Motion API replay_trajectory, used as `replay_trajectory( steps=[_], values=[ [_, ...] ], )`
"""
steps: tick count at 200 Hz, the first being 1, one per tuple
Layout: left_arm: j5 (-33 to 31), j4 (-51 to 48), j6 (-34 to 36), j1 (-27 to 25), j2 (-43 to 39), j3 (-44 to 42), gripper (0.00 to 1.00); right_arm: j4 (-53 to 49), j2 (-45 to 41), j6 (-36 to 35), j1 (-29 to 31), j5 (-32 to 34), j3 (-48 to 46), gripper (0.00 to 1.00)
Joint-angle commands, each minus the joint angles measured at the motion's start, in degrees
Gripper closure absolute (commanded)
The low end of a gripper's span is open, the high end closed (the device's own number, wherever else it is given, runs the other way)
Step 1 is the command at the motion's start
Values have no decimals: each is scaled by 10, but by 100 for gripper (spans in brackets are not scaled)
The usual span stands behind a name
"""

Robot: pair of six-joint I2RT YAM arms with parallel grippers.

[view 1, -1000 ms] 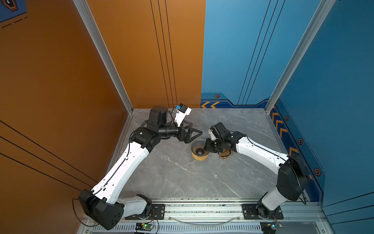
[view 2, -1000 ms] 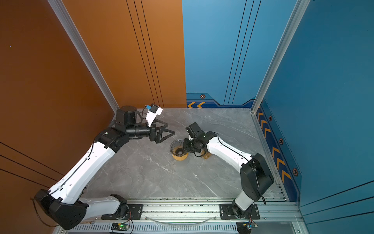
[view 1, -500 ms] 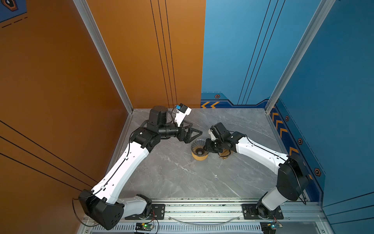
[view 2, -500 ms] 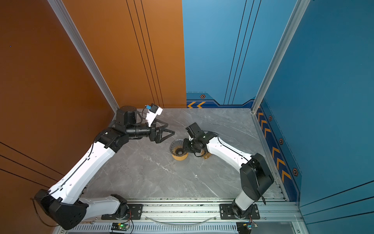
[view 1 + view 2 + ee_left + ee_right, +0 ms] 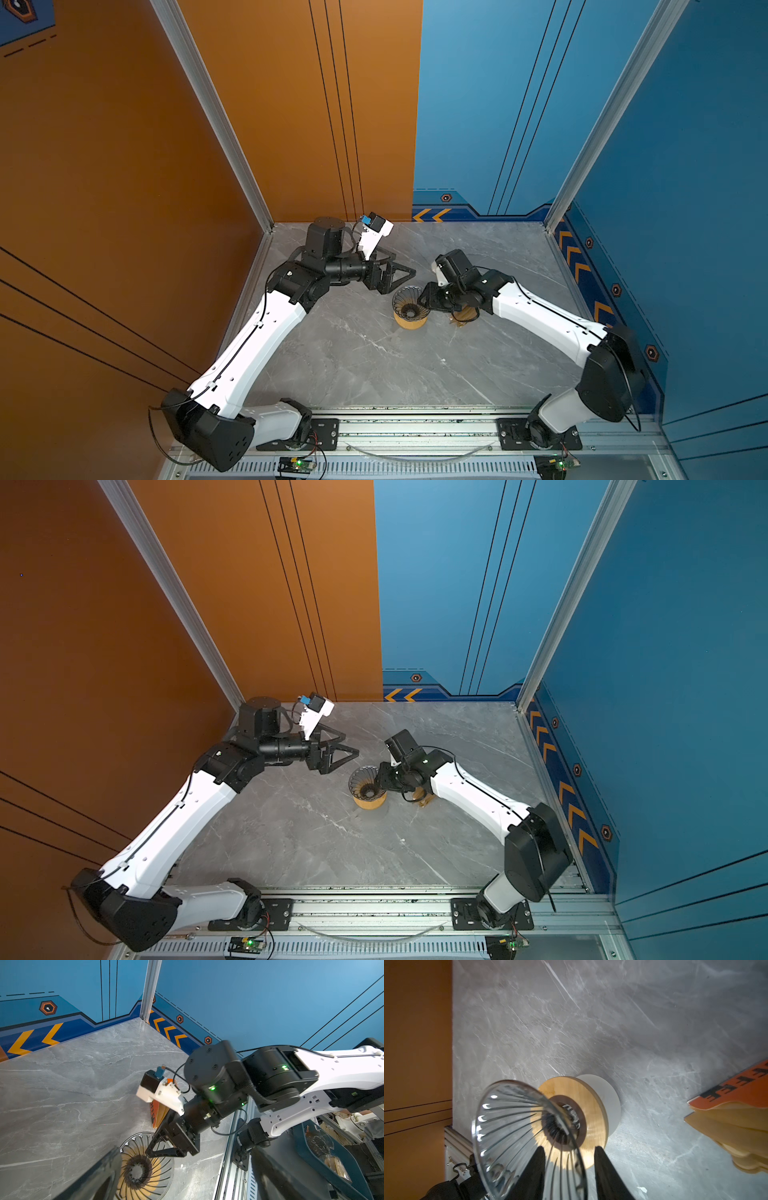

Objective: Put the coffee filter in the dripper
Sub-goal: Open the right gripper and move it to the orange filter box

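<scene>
Currently only the right arm is at the dripper point(image 5: 405, 301), with the right gripper point(image 5: 569, 1148) straddling its rim.

Pose: right arm is reaching in low from the right, elbow bent, wrist angled down. Its jaws are standing apart with the glass wall running between them and a clear gap showing, so it is not clamping. The left arm is stretching across from the left, with the left gripper point(image 5: 399, 280) hovering spread wide just up-left of the dripper in both top views, not touching it. The dripper is showing as clear glass with dark spiral ribs and looking dark from above. Its neck is sitting in the wooden ring point(image 5: 591, 1105), on a white base point(image 5: 611, 1101), around the middle of the table point(image 5: 374, 365), and wood is showing through the cone. Can't tell where a loose coffee filter is. The only filters showing are stacked in the packet point(image 5: 737, 1126), lying just right of the ring under the right forearm. Count: two arms, two grippers, one dripper, one ring, one base, one packet.
</scene>
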Motion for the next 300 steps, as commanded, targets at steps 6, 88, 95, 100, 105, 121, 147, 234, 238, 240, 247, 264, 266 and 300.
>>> replay_trajectory(
  steps=[6, 88, 95, 100, 105, 121, 147, 234, 238, 240, 247, 264, 266, 300],
  values=[
    [12, 11, -5, -1, 2, -5, 2, -16, -75, -15, 5, 42, -21, 56],
    [17, 21, -17, -3, 16, -8, 2, -69, -262, -19, 0, 167, -129, 65],
    [16, 21, -17, -5, 16, -8, 2, -73, -268, -21, -4, 173, -134, 68],
    [15, 21, -17, -5, 15, -8, 2, -76, -269, -21, -7, 177, -136, 69],
    [15, 22, -17, -5, 14, -9, 2, -80, -270, -22, -10, 180, -138, 69],
    [16, 24, -18, -6, 9, -9, 2, -81, -266, -27, -26, 183, -142, 72],
    [15, 43, -24, -6, 0, -21, 2, -82, -247, -33, -53, 189, -136, 76],
    [32, 66, -42, -11, -1, -30, 2, -67, -154, -30, -91, 226, -117, 82],
    [32, 66, -42, -12, 0, -30, 2, -63, -151, -30, -95, 224, -120, 82],
    [32, 66, -42, -12, -1, -30, 2, -62, -150, -30, -97, 224, -120, 82],
    [34, 66, -43, -13, -1, -29, 2, -58, -148, -30, -104, 220, -122, 82],
    [37, 66, -44, -14, -3, -29, 2, -45, -142, -38, -119, 215, -125, 84],
    [36, 66, -44, -14, -4, -29, 2, -45, -141, -39, -121, 214, -125, 84],
    [35, 66, -43, -15, -5, -29, 2, -44, -119, -62, -147, 196, -108, 89]
  ],
)
